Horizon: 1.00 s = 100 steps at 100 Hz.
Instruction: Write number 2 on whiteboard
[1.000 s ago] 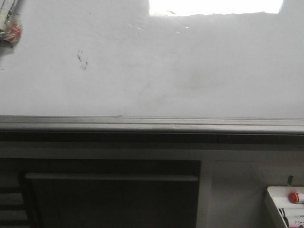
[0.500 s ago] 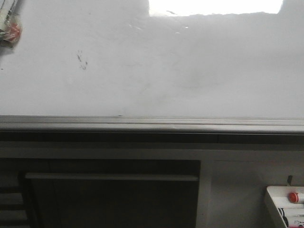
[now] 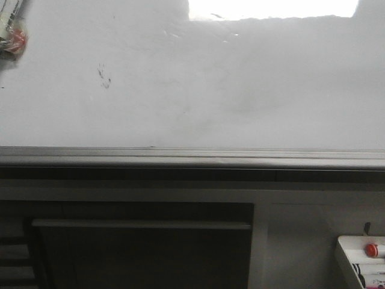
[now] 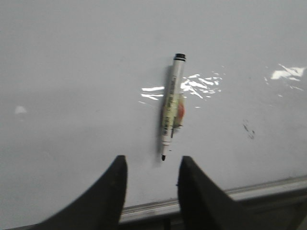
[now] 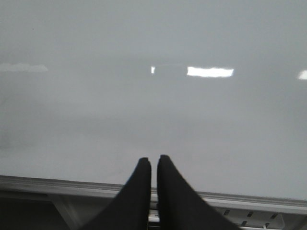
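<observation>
Left gripper (image 4: 151,167) spread open with nothing held, marker (image 4: 171,113) lying on whiteboard (image 4: 72,86) just beyond its fingertips, right gripper (image 5: 154,165) closed empty facing bare board, small smudge (image 3: 104,76) upper left.

Dark cabinet panel (image 3: 141,256) low at 6 o'clock, small white tray (image 3: 361,260) at 4 o'clock beside pale wall (image 3: 298,241).
</observation>
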Motion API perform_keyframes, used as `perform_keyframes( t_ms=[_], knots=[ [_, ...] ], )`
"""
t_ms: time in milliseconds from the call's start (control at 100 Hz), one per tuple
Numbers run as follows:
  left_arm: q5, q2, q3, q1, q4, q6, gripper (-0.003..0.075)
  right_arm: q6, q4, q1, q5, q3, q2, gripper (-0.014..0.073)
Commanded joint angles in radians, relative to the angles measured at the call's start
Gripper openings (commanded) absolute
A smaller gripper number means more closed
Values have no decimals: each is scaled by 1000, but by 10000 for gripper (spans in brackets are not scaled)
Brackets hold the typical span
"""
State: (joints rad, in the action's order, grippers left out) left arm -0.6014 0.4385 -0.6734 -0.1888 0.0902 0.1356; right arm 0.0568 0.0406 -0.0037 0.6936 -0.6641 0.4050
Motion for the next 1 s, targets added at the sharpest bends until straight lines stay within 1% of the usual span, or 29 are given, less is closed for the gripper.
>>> perform_keyframes(
  t_ms=[0, 30, 50, 100, 170, 340, 430, 500, 620, 770, 990],
  knots=[
    [69, 51, -32, -63, 5, 31, 467, 11, -10, -6, -62, -35, 17, 145],
    [69, 73, -32, -78, 5, 31, 483, 11, -10, -6, -62, -35, 17, 197],
    [69, 83, -32, -89, 5, 31, 487, 11, -10, -6, -62, -35, 17, 216],
    [72, 126, -32, -108, 5, 33, 481, 11, -10, -6, -62, -35, 17, 279],
    [99, 184, -32, -124, 5, 33, 469, 11, -10, -6, -62, -35, 17, 313],
    [201, 368, -36, -127, -21, 33, 437, 11, -10, -6, -62, -35, 17, 313],
    [231, 461, -45, -127, -37, 33, 419, 11, -10, -6, -62, -35, 17, 313],
    [243, 531, -63, -127, -67, 33, 405, 11, -8, -6, -62, -35, 17, 313],
    [248, 631, -115, -115, -70, 33, 386, 11, -8, -6, -59, -35, 17, 313],
    [256, 725, -179, -81, -68, 33, 386, 11, -8, -6, -55, -35, 17, 313],
    [263, 822, -233, -79, -68, 33, 386, 11, -8, -6, -55, -35, 17, 313]
  ],
)
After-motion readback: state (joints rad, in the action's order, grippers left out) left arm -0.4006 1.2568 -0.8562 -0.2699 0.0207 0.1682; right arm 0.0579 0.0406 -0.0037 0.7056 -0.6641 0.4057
